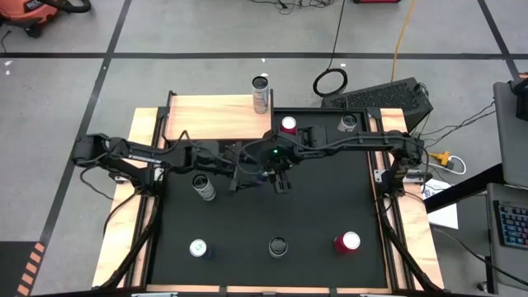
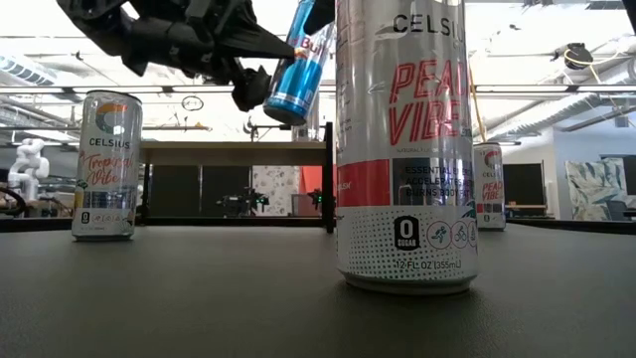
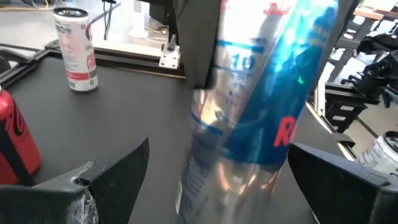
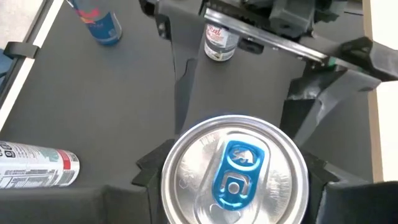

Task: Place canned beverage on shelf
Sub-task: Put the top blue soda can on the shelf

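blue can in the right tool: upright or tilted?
Tilted. The low view shows the blue can leaning in mid-air, held by the right tool; the left tool is open around it.

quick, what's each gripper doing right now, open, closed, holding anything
Left gripper: open, fingers either side of the blue can, not gripping.
Right gripper: closed on the blue can, held tilted above the table.

Past the black-topped table [image 1: 330, 206] lies grey floor crossed by dark tape lines [image 1: 107, 70], with a coiled black cable [image 1: 330, 82], a yellow cord [image 1: 402, 33], and a keyboard [image 1: 513, 224] on a side desk.
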You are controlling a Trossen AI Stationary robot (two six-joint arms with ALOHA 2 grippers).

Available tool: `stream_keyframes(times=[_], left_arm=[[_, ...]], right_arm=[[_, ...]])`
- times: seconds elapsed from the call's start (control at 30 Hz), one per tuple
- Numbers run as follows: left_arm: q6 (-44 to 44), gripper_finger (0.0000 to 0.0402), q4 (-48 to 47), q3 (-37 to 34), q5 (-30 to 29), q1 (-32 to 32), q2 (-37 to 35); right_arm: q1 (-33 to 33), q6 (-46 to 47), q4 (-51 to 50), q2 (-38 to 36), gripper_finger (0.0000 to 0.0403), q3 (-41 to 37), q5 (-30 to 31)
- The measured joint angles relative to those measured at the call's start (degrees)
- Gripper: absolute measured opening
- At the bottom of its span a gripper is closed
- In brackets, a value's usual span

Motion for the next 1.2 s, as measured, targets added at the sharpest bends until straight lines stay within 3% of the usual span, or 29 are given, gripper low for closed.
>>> stream_keyframes(times=[0.6,1.0,1.2], left_arm=[[2.1,0.0382,0.1,1.2,1.0,0.0,0.9],[2.1,0.0289,0.0,1.2,1.0,0.0,0.9],[2.3,0.0257,-0.1,1.2,1.5,0.0,0.9]], right_arm=[[-0.8,-0.2,1.3,0.0,0.0199,0.0,0.0],[-0.8,-1.3,1.9,0.0,0.0201,0.0,-0.1],[-0.8,-0.9,1.7,0.0,0.0228,0.0,-0.5]])
